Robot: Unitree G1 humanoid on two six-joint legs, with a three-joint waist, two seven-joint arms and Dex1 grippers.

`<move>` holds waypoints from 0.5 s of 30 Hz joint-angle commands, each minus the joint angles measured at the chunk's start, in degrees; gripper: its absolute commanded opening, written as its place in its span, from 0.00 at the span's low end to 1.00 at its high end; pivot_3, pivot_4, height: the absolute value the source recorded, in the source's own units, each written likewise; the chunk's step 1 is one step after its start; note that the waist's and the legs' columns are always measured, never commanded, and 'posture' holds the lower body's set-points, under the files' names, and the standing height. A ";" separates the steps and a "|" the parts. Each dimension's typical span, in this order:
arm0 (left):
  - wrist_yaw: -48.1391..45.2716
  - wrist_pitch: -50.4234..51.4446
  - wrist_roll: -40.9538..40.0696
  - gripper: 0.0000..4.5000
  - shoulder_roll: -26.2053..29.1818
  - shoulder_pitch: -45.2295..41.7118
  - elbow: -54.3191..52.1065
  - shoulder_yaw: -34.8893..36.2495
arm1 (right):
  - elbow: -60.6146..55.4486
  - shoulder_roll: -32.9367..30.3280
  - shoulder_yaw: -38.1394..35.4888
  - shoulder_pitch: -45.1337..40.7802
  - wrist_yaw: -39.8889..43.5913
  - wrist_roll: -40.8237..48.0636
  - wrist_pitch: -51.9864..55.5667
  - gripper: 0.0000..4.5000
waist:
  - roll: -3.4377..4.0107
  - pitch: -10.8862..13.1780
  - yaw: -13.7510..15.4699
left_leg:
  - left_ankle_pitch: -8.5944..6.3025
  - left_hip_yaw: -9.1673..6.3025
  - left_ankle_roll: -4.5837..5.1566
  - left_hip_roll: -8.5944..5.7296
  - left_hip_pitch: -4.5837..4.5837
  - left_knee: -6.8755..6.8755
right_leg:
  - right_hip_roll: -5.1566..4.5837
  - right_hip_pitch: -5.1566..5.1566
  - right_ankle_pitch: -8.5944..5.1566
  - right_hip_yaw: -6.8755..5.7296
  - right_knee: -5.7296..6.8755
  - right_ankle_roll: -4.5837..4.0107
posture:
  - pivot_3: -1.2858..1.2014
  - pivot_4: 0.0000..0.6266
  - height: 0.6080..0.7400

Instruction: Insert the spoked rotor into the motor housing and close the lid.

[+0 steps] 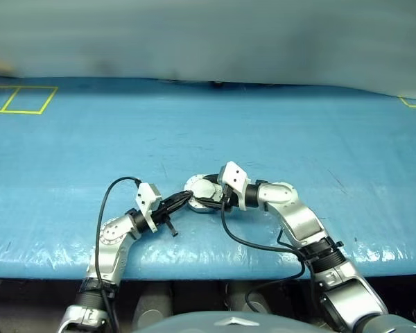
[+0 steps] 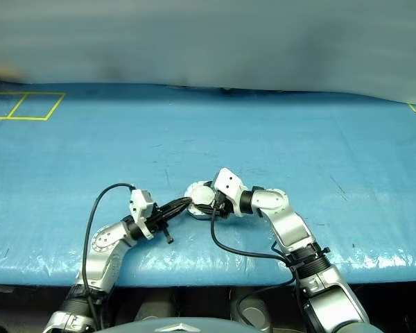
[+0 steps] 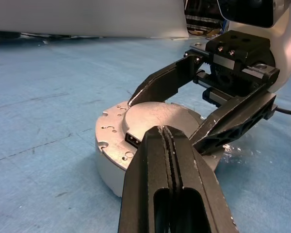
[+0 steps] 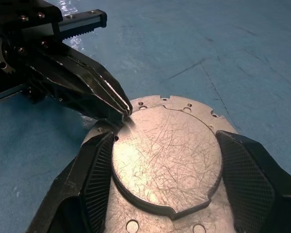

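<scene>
One motor housing point(image 3: 111, 165) sits on the blue table cover point(image 1: 298, 132) near its front edge, its lid point(image 4: 167, 155) down, so the inside is hidden. The right gripper point(image 4: 165, 170) straddles it, fingers spread against its sides. The left gripper point(image 4: 123, 109), clenched empty, touches the lid's rim. Yellow tape squares point(image 1: 21, 99) lie well apart.

The lid point(image 4: 167, 155) lies closed and flat, its plain grey outer face up, scratched all over, with a raised centre circle and small holes round the rim. The right gripper point(image 4: 165, 179) straddles it, one black ribbed finger point(image 4: 94, 182) on either side, spread wide against the disc's edge. The left gripper point(image 4: 123, 109), fingers pressed together, has its tips touching the raised circle's rim. All rests on the blue table cover point(image 4: 223, 53).
</scene>
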 commanded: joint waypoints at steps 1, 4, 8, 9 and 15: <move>0.05 0.90 3.72 0.00 1.16 -1.35 1.71 -2.29 | 0.73 -1.16 0.48 2.14 -1.29 -1.64 2.62 0.66 | 0.00 -0.07 0.13 | 0.00 -0.02 0.00 0.00 0.00 0.00 | 0.00 0.01 0.00 -0.01 0.00 0.00 | 0.52 0.24 1.00; 0.02 0.49 3.62 0.00 1.17 -1.24 1.84 -2.33 | 0.00 -1.25 0.11 2.55 -1.95 -1.48 2.80 0.66 | 0.05 -0.18 0.20 | 0.00 -0.03 0.00 -0.03 0.05 0.03 | -0.03 0.11 0.00 0.00 -0.07 0.00 | 0.52 0.24 1.00; 0.11 0.00 3.69 0.00 1.72 -0.05 2.33 -1.92 | -0.44 -1.39 -0.14 2.89 -2.61 -1.44 3.12 0.66 | 0.07 -0.24 0.29 | 0.00 -0.04 0.00 -0.02 0.04 0.02 | -0.03 0.11 -0.01 -0.01 -0.09 0.00 | 0.52 0.24 1.00; 0.06 -0.12 3.58 0.00 1.86 0.34 2.29 -1.79 | -0.49 -1.38 -0.16 2.92 -2.70 -1.44 3.16 0.66 | 0.08 -0.27 0.31 | 0.00 -0.04 0.00 -0.02 0.04 0.00 | -0.03 0.11 -0.01 -0.01 -0.09 -0.01 | 0.52 0.24 1.00; 0.68 -0.08 3.17 0.00 2.32 2.05 1.38 -1.14 | -0.21 -1.31 -0.01 2.55 -2.79 -1.49 3.21 0.66 | 0.14 -0.42 0.42 | 0.00 -0.04 0.00 -0.02 0.05 -0.01 | -0.04 0.10 -0.02 -0.01 -0.10 -0.02 | 0.52 0.24 1.00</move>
